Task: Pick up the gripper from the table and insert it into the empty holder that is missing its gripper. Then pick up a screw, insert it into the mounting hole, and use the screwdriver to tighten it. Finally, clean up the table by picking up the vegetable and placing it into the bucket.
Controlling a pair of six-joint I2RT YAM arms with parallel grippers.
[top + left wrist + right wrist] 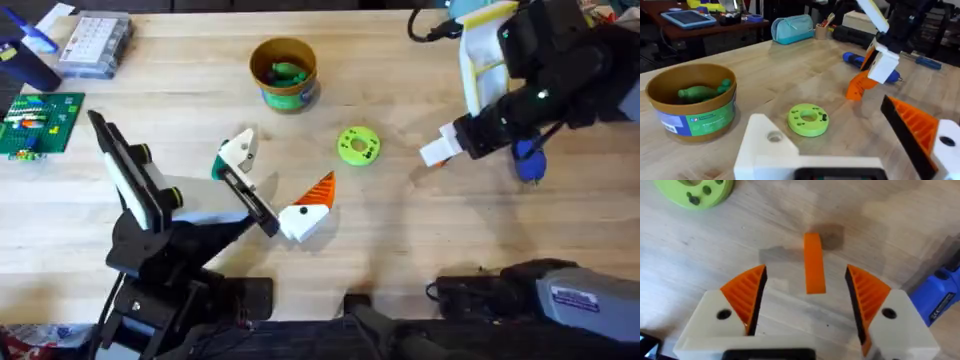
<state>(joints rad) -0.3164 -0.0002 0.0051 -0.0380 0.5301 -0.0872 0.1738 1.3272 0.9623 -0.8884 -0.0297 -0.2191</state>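
Hovering with right gripper point(807, 307) jaws released around an orange piece point(813, 262), perhaps a pad. Left gripper point(275, 190) jaws spread too. Vegetable point(288, 72) lying in bucket point(262, 56)

No readable text anywhere. Print on the green and blue label band of the bucket point(692, 120), too small to make out. A white label with tiny lettering on the blue handle of the screwdriver point(940, 302), also illegible. Another small printed label on the grey casing point(572, 297) at the table's near edge in the overhead view, not legible either.
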